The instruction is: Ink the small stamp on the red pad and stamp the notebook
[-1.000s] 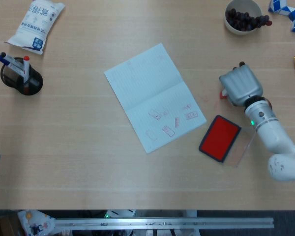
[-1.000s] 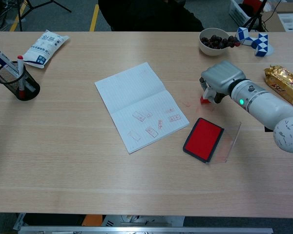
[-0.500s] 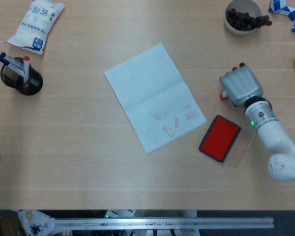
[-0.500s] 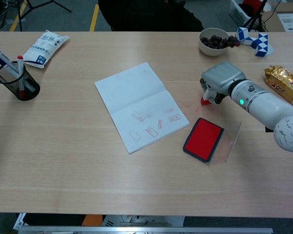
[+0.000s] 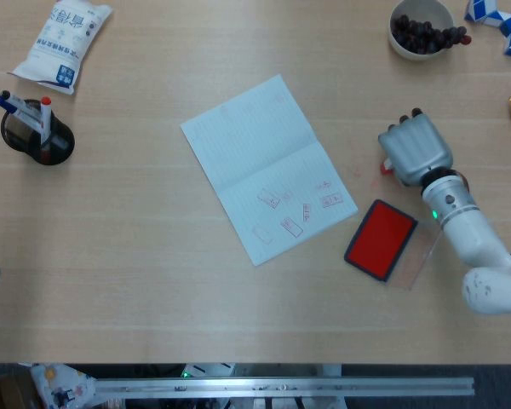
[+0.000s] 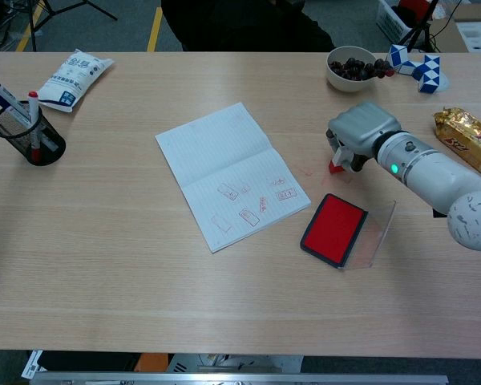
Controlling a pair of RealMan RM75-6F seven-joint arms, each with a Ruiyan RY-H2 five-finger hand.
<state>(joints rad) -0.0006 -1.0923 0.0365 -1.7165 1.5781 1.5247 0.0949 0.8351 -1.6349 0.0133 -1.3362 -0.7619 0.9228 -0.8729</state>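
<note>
The open notebook (image 5: 264, 166) (image 6: 228, 170) lies mid-table, with several red stamp marks on its lower page. Right of it sits the red ink pad (image 5: 381, 239) (image 6: 333, 228), its clear lid (image 6: 375, 233) folded open. My right hand (image 5: 416, 149) (image 6: 361, 128) is just behind the pad, fingers curled down around the small stamp (image 5: 387, 168) (image 6: 335, 166). Only the stamp's red and white lower end shows, at the table surface. My left hand's fingertips show at the left edge of the head view.
A bowl of dark grapes (image 5: 421, 27) and a blue-white puzzle toy (image 6: 415, 68) stand at the back right. A gold snack packet (image 6: 467, 138) lies by the right arm. A mesh pen cup (image 5: 36, 134) and white packet (image 5: 62, 43) are far left.
My right hand has shifted very slightly left and back over the small stamp. Everything else stays where it was.
</note>
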